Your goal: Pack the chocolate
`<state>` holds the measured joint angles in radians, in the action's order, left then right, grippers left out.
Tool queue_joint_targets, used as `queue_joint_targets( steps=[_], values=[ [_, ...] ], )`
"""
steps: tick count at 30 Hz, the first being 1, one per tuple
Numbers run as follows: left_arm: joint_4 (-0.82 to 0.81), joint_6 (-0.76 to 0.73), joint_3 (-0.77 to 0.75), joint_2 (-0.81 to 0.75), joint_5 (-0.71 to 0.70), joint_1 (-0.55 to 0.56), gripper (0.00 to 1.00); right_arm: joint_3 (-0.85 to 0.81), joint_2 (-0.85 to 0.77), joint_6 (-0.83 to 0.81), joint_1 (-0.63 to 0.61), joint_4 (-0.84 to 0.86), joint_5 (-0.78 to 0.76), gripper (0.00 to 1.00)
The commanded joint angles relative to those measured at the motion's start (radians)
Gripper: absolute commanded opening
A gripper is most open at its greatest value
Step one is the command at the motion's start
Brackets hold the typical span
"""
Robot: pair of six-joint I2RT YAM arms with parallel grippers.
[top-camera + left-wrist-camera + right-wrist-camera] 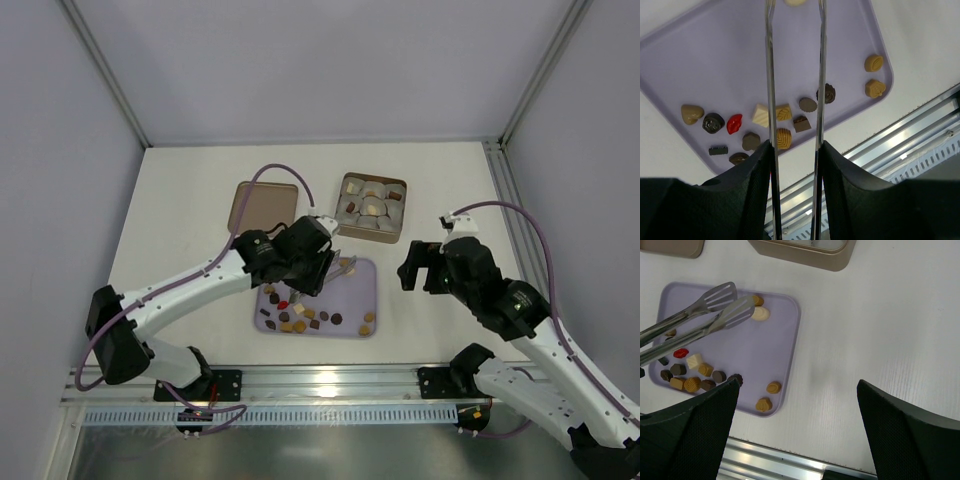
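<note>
Several small chocolate pieces [783, 138] in dark brown, tan and cream, plus one red piece [734, 123], lie on a lavender tray [355, 300]. My left gripper [318, 265] is shut on a pair of metal tongs [715, 312], whose two arms [769, 75] run between its fingers out over the tray. The tong tips hover slightly apart near a cream chocolate [760, 313] at the tray's far edge, with nothing between them. My right gripper [797, 382] stands open above bare table to the right of the tray, holding nothing.
A tan metal box [372, 206] with pale cup liners and a few pieces inside sits behind the tray. Its flat brown lid [263, 205] lies to the left. An aluminium rail [330, 378] runs along the near table edge. Enclosure walls stand around.
</note>
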<state>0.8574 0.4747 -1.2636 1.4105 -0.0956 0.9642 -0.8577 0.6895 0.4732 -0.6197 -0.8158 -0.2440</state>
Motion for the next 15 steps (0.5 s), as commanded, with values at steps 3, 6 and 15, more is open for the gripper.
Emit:
queue_joint_targets(
  steps=[3, 6, 15],
  values=[
    [-0.035, 0.027, 0.015, -0.001, -0.016, 0.027, 0.42, -0.003, 0.007, -0.001, 0.002, 0.044, 0.008, 1.00],
    [-0.047, 0.028, 0.018, 0.025, -0.018, 0.037, 0.42, -0.001, 0.002, -0.001, 0.002, 0.037, 0.003, 1.00],
    [-0.069, 0.027, 0.021, 0.087, -0.042, 0.045, 0.41, 0.006, -0.007, -0.002, 0.002, 0.030, -0.008, 1.00]
  ],
)
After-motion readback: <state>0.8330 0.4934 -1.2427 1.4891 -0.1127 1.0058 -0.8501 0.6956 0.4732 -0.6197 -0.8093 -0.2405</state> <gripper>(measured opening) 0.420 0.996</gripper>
